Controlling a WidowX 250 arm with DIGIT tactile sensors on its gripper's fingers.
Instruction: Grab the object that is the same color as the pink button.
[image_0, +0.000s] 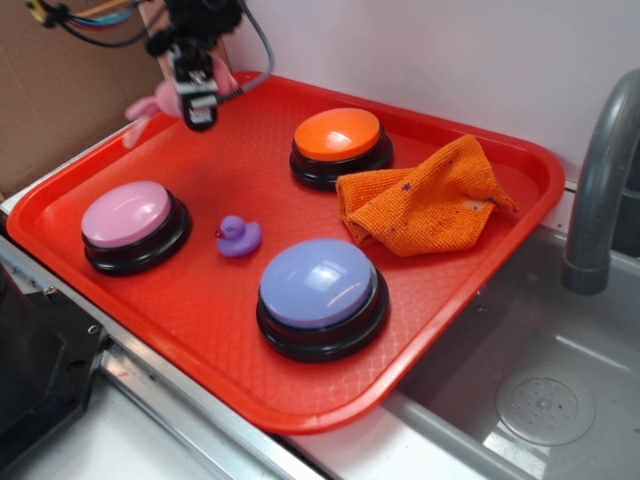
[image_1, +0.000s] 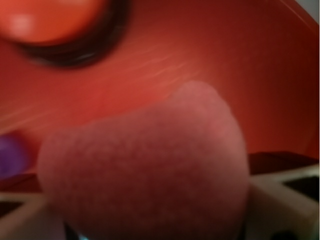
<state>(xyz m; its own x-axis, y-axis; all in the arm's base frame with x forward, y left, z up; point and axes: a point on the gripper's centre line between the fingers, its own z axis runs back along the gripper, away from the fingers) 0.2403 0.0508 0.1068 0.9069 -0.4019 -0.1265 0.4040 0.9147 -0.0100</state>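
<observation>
A small soft pink plush animal toy hangs above the far left corner of the red plastic tray, lifted clear of its surface and partly hidden; in the wrist view it fills the foreground. A large round pale pink domed push button on a black base sits upright near the tray's left edge.

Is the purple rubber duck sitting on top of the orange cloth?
No, the purple duck sits on the bare red tray between the pink button and blue button, apart from the orange cloth.
</observation>
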